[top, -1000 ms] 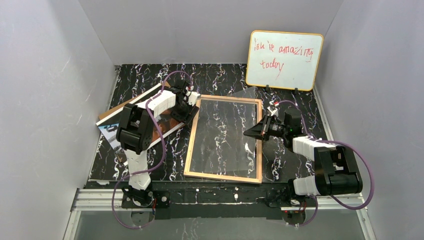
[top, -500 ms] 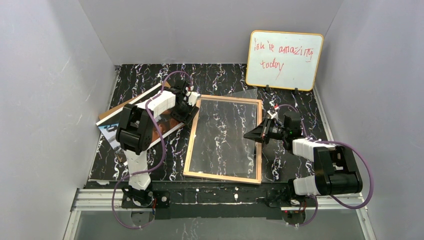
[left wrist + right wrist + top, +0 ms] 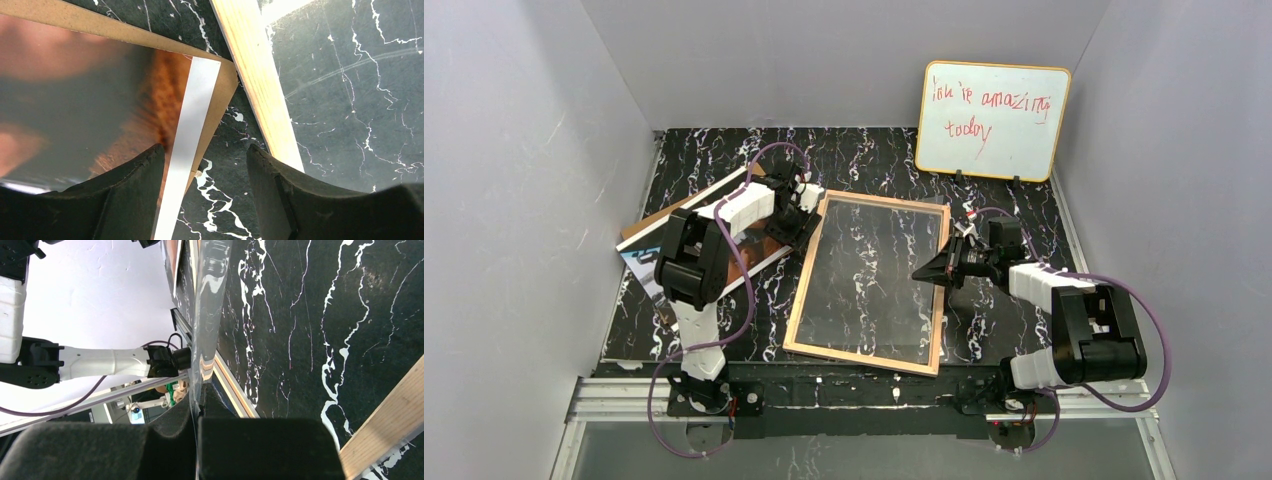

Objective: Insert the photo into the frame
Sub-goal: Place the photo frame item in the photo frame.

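1. Arms: two, one to each side of the frame. Claws: two.
2. Frame (image 3: 804, 272): one. It lies flat on the black marbled tabletop (image 3: 874, 155), about centre, tan wood side up and slightly askew. One of its wooden rails shows in the left wrist view (image 3: 260, 85), and another crosses the corner of the right wrist view (image 3: 385, 430).
3. Clear pane (image 3: 874, 280): one. It sits over the frame opening, with the marble visible through it. It is not seated in the frame: its right side is held up. In the right wrist view its edge (image 3: 207, 315) runs up out of the fingers.
4. Photo (image 3: 759, 240): one, outside the frame. It lies face up to the frame's left, partly under the left arm. Its dark, orange-brown picture and white border show in the left wrist view (image 3: 75, 100).
5. Backing board (image 3: 639, 230): one, brown, directly beneath the photo. Its corner (image 3: 220, 95) projects past the photo's border and is close to the frame rail.
6. Left claw (image 3: 799, 218): fingers apart, gripping nothing. It is directly above the photo's white border and the board corner (image 3: 205, 165).
7. Right claw (image 3: 919, 270): closed, pinching the clear pane at the frame's right side (image 3: 197, 410).
8. Whiteboard (image 3: 991, 120): one, orange-rimmed with red writing. It stands upright at the far right of the tabletop, apart from the frame.
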